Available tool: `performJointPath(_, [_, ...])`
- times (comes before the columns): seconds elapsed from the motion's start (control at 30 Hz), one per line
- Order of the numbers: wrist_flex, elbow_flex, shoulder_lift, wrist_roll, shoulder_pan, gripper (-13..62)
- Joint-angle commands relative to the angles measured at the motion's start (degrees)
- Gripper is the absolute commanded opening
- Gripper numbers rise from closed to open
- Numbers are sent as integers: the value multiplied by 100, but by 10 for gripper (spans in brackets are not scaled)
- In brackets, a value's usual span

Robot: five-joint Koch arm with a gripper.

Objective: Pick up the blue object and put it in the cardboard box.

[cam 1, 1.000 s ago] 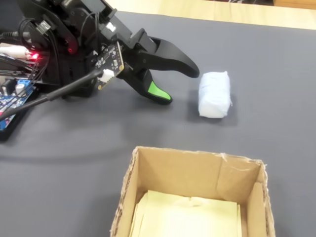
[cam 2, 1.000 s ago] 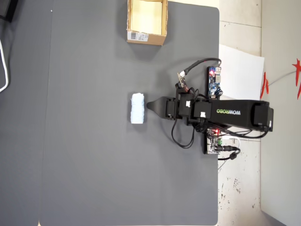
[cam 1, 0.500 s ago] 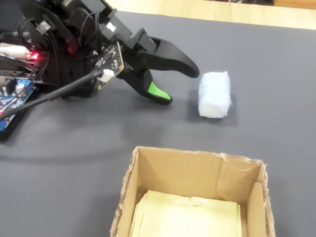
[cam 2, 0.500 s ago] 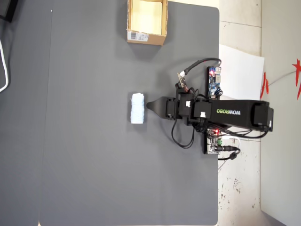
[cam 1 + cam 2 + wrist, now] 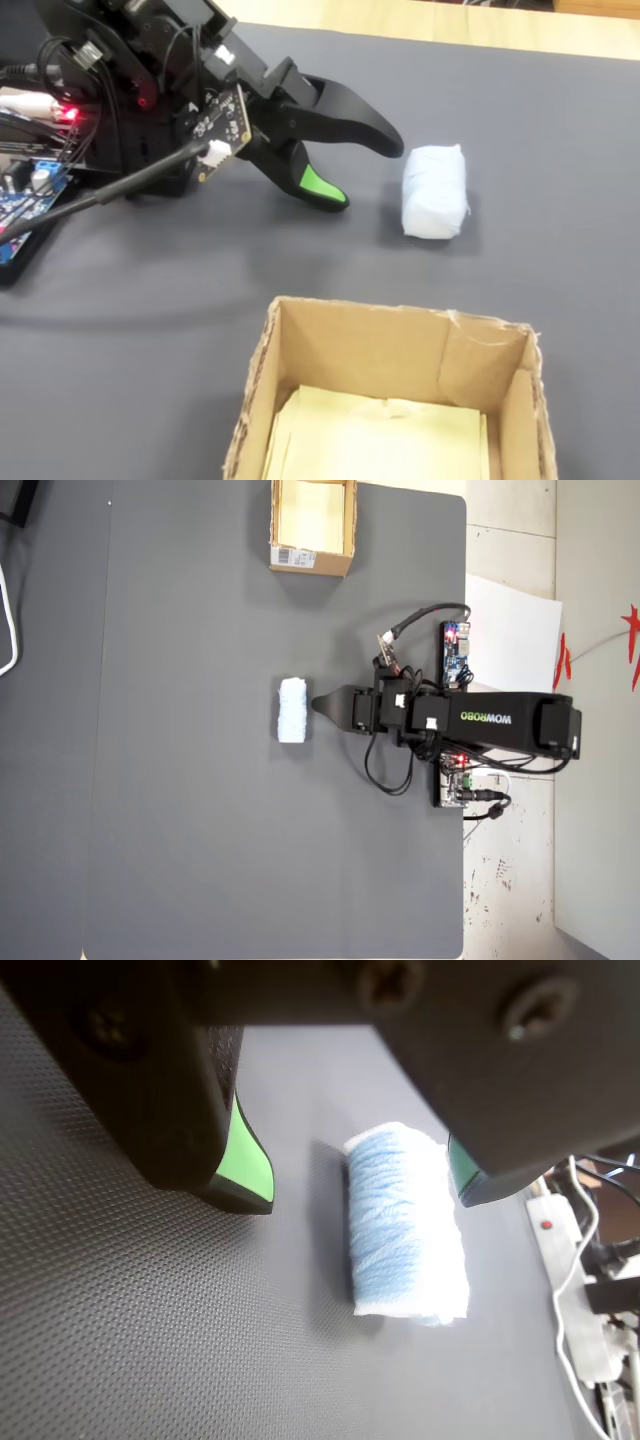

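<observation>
A dark grey textured mat (image 5: 200, 830) covers the table and fills most of the overhead view. On it, the black arm (image 5: 490, 725) reaches in from three o'clock towards the centre, with circuit boards (image 5: 456, 655) and looped cables beside its base at the mat's right edge. A white paper sheet (image 5: 515, 630) lies off the mat, at about two o'clock from the arm.

The cardboard box (image 5: 312, 558) sits at twelve o'clock in the overhead view, well apart from the arm, with a white barcode label on the side facing the centre. In the fixed view the cardboard box (image 5: 300, 345) stands open at six o'clock, its pale yellowish floor showing.

The gripper (image 5: 372, 172) spreads wide, its two jaws clearly parted and holding nothing; in the fixed view the upper black finger arches over the lower one, which has a green pad. In the wrist view the gripper (image 5: 365, 1190) shows a green-edged jaw at nine o'clock and the other jaw at two o'clock.

The blue object (image 5: 293, 710) lies flat on the mat near the centre, just beyond the gripper tip at nine o'clock from it. In the wrist view the blue object (image 5: 405, 1225) lies nearer the right jaw; whether that jaw touches it I cannot tell. In the fixed view the blue object (image 5: 434, 192) rests at three o'clock from the fingertips, apart from them.
</observation>
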State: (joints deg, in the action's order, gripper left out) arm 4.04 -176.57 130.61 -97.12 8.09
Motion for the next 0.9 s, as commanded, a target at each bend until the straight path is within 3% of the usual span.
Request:
performJointPath(0.0, [-316, -211, 510, -132, 0, 339])
performJointPath(0.53, [-352, -35, 510, -35, -149, 341])
performJointPath(0.87, [-2294, 1433, 510, 316, -466, 341])
